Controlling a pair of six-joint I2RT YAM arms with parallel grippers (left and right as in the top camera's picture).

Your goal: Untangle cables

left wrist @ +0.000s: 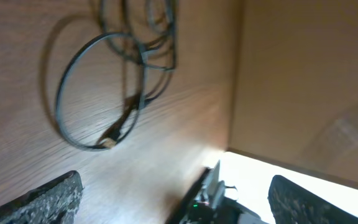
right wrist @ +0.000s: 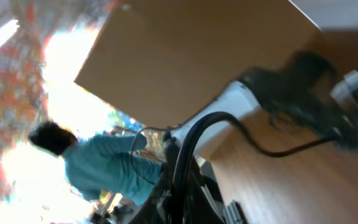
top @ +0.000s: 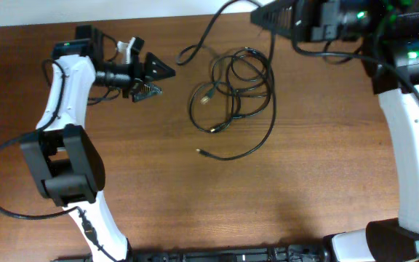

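Spread wide, left gripper [top: 164,80] hangs just left of tangled cables [top: 235,87] on wooden table [top: 304,182]; right gripper [top: 259,16], beyond the tangle, shut.

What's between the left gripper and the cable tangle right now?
Only bare table, per the overhead view; the left gripper and cable tangle have nothing between them.

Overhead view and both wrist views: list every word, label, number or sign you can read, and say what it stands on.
No text can be read in any view.
The left arm and right arm show no legible label, only green lights without characters.
The cables carry no visible marking.
The right wrist view is too blurred to read anything.
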